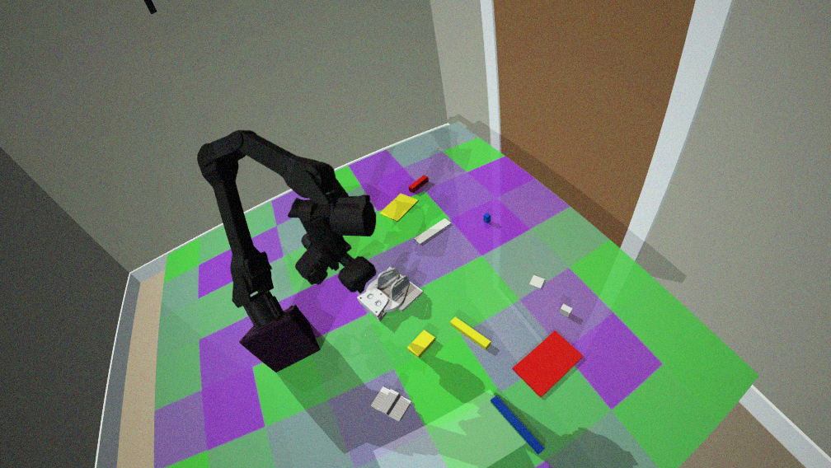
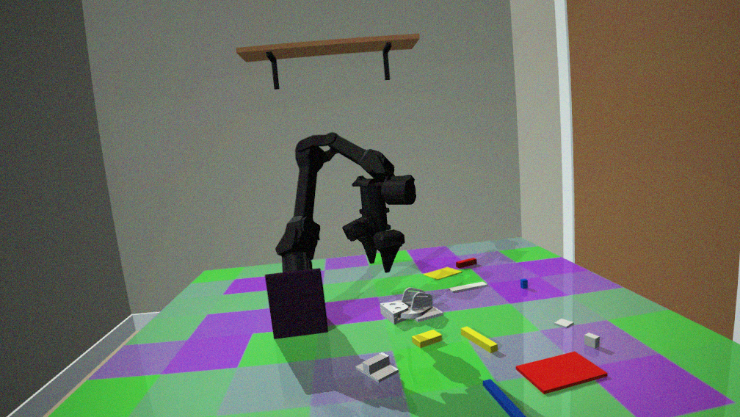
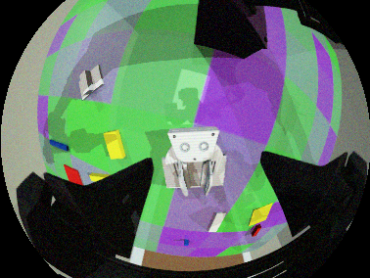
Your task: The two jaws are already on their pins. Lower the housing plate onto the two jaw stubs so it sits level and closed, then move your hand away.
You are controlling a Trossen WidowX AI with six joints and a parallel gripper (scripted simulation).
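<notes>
The white housing plate, with two round rings and small holes, lies over the near end of the jaw assembly and looks about level. Its underside and the stubs are hidden. Two grey jaws stick out from under its far side, above a pale base. My gripper is open and empty, fingers pointing down. It hangs well above the housing plate, touching nothing.
A grey stepped block, a yellow block, a yellow bar, a red plate and a blue bar lie around. A white bar and yellow plate lie beyond the jaws.
</notes>
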